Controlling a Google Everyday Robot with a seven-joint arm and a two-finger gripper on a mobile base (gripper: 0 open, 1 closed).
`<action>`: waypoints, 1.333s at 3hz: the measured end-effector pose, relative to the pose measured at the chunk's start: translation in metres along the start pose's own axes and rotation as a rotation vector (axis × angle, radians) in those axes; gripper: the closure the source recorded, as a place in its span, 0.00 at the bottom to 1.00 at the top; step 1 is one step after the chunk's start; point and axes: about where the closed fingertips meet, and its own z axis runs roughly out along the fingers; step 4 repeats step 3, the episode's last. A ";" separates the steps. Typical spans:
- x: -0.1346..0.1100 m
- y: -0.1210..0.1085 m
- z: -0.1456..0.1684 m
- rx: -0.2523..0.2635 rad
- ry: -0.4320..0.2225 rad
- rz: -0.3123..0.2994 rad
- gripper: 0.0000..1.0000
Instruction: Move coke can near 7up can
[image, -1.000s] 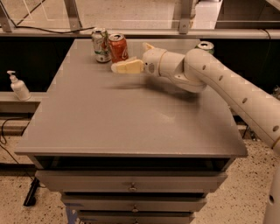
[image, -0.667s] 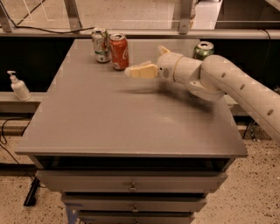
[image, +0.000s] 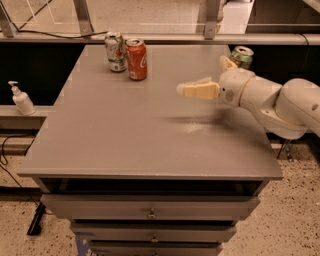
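The coke can (image: 136, 59), red-orange with a silver top, stands upright at the back left of the grey table (image: 125, 140). The 7up can (image: 115, 51), pale with green markings, stands right beside it on its left, almost touching. My gripper (image: 202, 77) is over the right part of the table, well to the right of both cans and a little nearer the front. It is open and holds nothing. One cream finger (image: 197, 90) points left toward the cans. The white arm (image: 280, 102) reaches in from the right edge.
A dark green can (image: 242, 56) tips over the table's right edge at the back, just behind my gripper's wrist. A white pump bottle (image: 21, 99) sits on a low ledge to the left. Drawers (image: 150, 215) are under the table, and a metal rail (image: 160, 37) runs behind it.
My gripper and arm have drawn back to the right, away from the two cans. The coke can and the 7up can have not moved.
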 end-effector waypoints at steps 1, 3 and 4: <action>-0.025 -0.013 -0.049 0.048 -0.052 -0.019 0.00; -0.072 -0.021 -0.098 0.067 -0.156 -0.021 0.00; -0.072 -0.021 -0.098 0.067 -0.156 -0.021 0.00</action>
